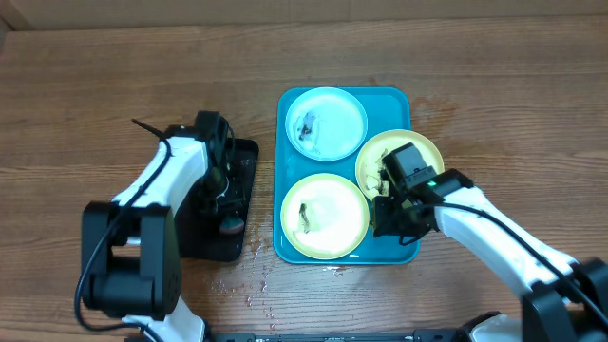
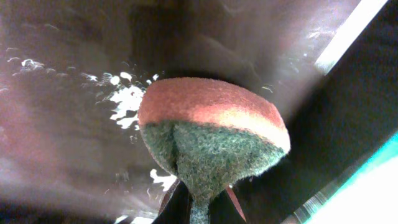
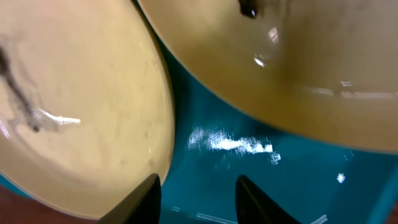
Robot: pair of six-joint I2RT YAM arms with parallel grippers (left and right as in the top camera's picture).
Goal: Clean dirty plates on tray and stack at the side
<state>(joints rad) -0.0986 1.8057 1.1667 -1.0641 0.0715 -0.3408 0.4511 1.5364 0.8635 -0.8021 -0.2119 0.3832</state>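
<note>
While the turquoise tray (image 1: 281, 171) is lying at the centre of the overhead frame on the wooden table (image 1: 95, 66), its three plates are crowding it. The mint plate (image 1: 328, 119) is filling the tray's upper left. The lower yellow-green plate (image 1: 332, 214) is sitting just beneath it. The right yellow-green plate (image 1: 423, 147) is overhanging the tray's right rim. Dark smears are showing on the mint plate and the lower one.

The right gripper (image 1: 388, 211) is hanging over the tray's lower right corner, at the narrow gap between the two yellow-green plates, and its arm is covering part of the right one. Left of the tray, the left gripper (image 1: 228, 204) is hanging over the black tray (image 1: 249, 157) with a sponge (image 1: 231, 225) at its tip. Open wood is stretching across the top and far left of the frame.

Seen from the left wrist, the sponge is filling the centre, rust-red on top and green scouring pad below. It is narrowing to a pinched fold at the bottom edge, where the fingers are gripping it, though they are mostly hidden behind it. The wet black surface behind is blurring out, and a turquoise sliver is showing at the lower right.

Seen from the right wrist, two dark fingertips (image 3: 149, 199) are poking up from the bottom edge, standing apart and holding nothing, with wet turquoise floor showing between them. The lower plate's rim is curving just beside the left fingertip. The right plate is covering the upper right, and the frame is cutting off both plates.
</note>
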